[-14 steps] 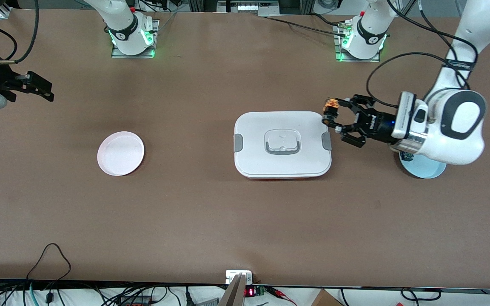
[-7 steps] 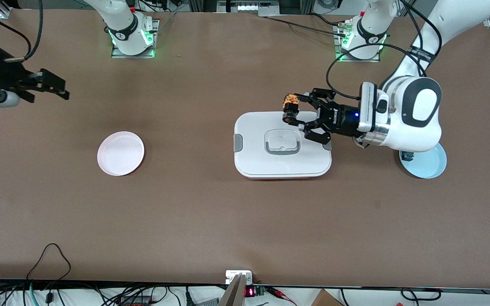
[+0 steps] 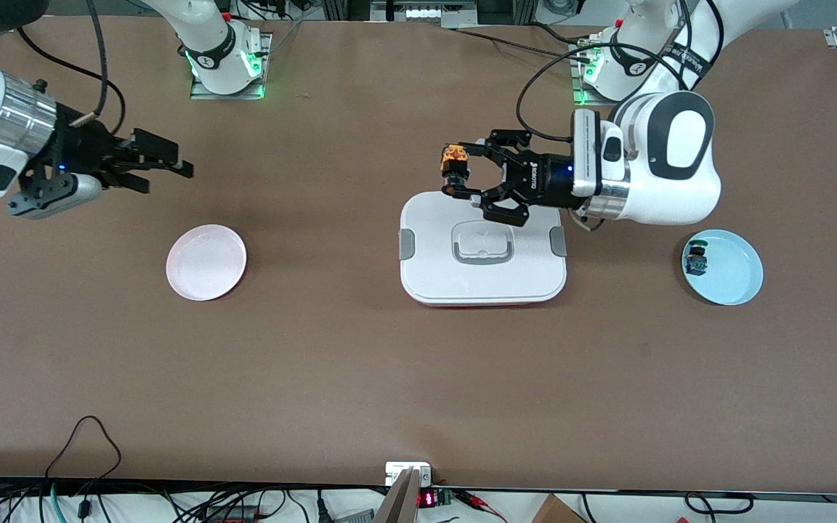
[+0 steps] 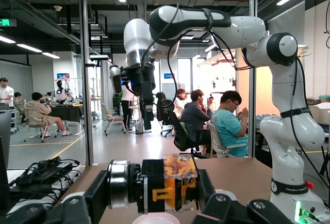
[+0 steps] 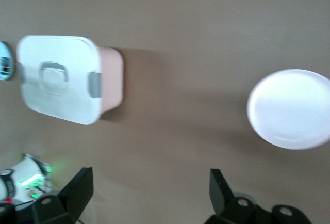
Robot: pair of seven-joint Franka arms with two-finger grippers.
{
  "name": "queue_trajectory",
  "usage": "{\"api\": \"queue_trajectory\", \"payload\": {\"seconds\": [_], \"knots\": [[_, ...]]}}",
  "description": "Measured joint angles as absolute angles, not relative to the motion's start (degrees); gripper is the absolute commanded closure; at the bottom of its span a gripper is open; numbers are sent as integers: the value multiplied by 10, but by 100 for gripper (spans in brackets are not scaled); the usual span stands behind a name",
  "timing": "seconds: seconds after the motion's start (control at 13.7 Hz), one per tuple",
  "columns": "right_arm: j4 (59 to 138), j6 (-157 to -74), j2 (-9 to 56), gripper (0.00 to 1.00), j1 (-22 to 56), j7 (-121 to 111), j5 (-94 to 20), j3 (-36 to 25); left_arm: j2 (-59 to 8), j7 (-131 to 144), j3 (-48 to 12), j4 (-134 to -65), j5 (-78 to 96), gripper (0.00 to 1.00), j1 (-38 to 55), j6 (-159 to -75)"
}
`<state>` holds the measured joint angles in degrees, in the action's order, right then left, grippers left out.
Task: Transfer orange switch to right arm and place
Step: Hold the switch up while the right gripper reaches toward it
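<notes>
The orange switch (image 3: 455,161), a black body with an orange cap, lies sideways in my left gripper (image 3: 455,176), which is shut on it. They hang over the edge of the white lidded box (image 3: 433,276). In the left wrist view the orange switch (image 4: 175,182) fills the left gripper (image 4: 170,189), and the right arm's black gripper (image 4: 142,92) shows farther off, pointing down. My right gripper (image 3: 175,163) stands open and empty over bare table near the pink plate (image 3: 206,261). In the right wrist view its fingers (image 5: 77,189) are wide apart around nothing.
A light blue plate (image 3: 734,280) at the left arm's end of the table holds a small switch with a green cap (image 3: 696,261). The right wrist view shows the white box (image 5: 59,82) and the pink plate (image 5: 291,108) below. Cables run along the table's edges.
My left gripper has carried the orange switch from beside the box to over its edge, toward the right arm. The right gripper has come in from the table's end toward the middle, still open.
</notes>
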<state>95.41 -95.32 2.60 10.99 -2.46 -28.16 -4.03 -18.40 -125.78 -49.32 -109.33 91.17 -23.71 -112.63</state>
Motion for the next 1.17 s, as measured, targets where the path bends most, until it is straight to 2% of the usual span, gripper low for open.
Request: {"api": "queue_trajectory", "payload": {"seconds": [0.44,0.66,0.88,1.17], "knots": [[975,-1011,32,0,171,-23,-583,-37,-158,-1217,-511,-1126,921,100,-248,-1129],[993,-1037,61,0,198,-26,-738,-33,-153,-1213,-517,-1134,936,100,-252,-1129],[994,-1071,89,0,221,-33,-831,-32,-153,-1212,-517,-1137,936,100,-254,-1129],[995,-1107,111,0,262,-89,-880,-30,-153,-1211,-518,-1138,936,100,-254,-1129]]}}
